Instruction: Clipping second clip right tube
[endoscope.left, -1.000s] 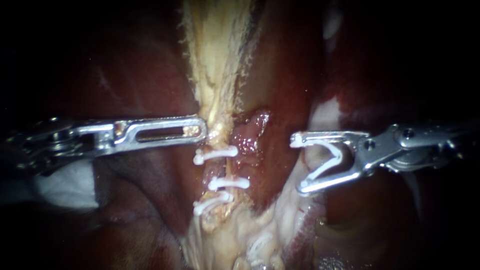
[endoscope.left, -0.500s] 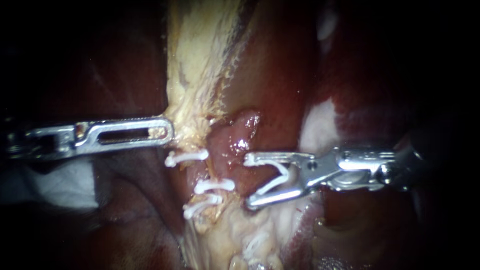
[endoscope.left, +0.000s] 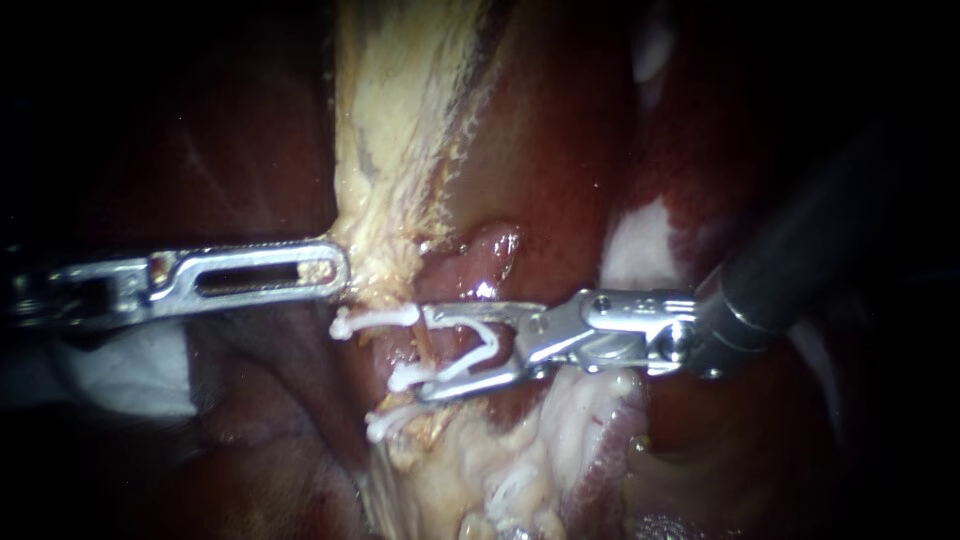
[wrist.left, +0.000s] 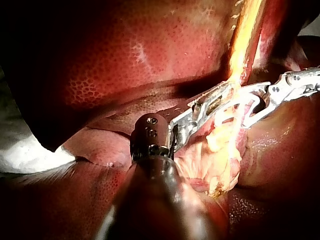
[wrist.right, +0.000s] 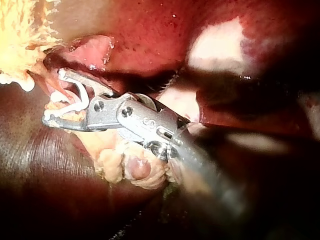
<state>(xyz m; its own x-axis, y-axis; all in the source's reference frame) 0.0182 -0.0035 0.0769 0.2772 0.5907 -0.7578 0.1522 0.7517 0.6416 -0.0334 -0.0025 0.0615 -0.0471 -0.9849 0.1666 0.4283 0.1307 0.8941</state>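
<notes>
We are holding our right instrument (endoscope.left: 432, 352) at the clipped strand. Its jaws are standing wide apart and carrying an open clip (endoscope.left: 490, 338), with one white leg lying along each jaw. The jaws are straddling a thin tube (endoscope.left: 428, 338) in the gap between the upper clip (endoscope.left: 372, 319) and the middle clip (endoscope.left: 400, 379), and the lowest clip (endoscope.left: 385, 425) is sitting just beyond. We are not able to tell from the endoscope whether this is the right tube the task means. Our left instrument (endoscope.left: 338, 270) is gripping the edge of the pale fatty tissue (endoscope.left: 390, 120), jaws together on it, and holding it out to the side, beside the liver (endoscope.left: 560, 150).

We are weighing the risks this way. The lower jaw is lying almost against the middle clip, so closing here is risking a snag or two clips overlapping. We are also not seeing the clip's tips clearing the tube's far side, so it may be latching on only part of it, or on stray fat. If the left grip is slipping, the tube may be slackening and sliding out of the jaws
</notes>
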